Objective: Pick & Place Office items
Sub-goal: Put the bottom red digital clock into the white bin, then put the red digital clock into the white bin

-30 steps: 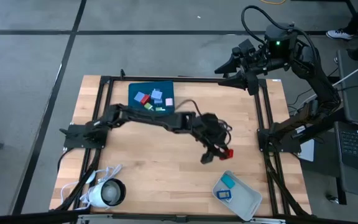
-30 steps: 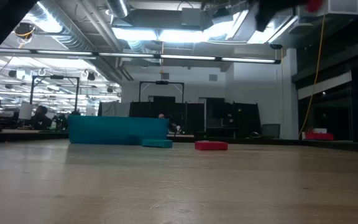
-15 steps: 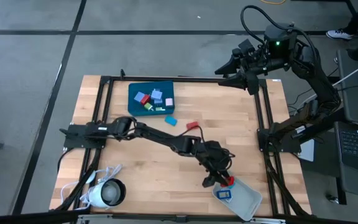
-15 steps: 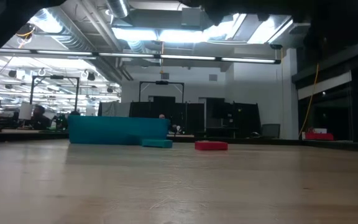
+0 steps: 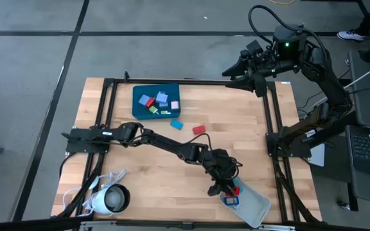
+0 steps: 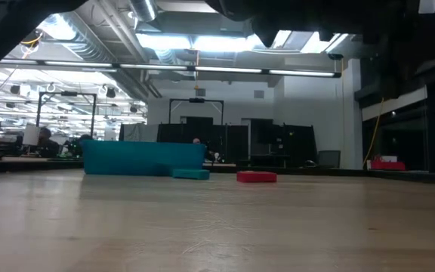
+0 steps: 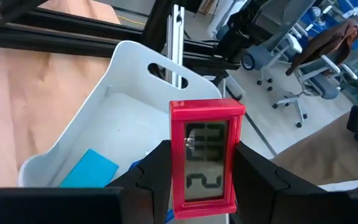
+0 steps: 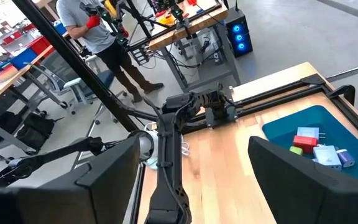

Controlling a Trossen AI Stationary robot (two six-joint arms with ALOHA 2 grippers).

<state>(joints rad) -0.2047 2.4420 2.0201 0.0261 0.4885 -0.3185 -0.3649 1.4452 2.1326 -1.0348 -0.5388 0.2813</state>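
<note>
**Left arm holds red piece over the grey tray**

I see the wooden surface (image 5: 146, 160) filling the middle of the high view. The teal tray (image 5: 157, 101) sits at upper centre, several small pieces inside. The grey tray (image 5: 252, 205) lies at lower right, a light blue piece (image 7: 90, 169) in it. My left gripper (image 5: 225, 188) reaches over that tray's edge, jaws clamped on a red clock-like piece (image 7: 207, 155). Another red piece (image 5: 199, 129) and a blue piece (image 5: 176, 124) lie loose below the teal tray. My right gripper (image 5: 236, 69) waits at upper right, jaws spread.
</note>
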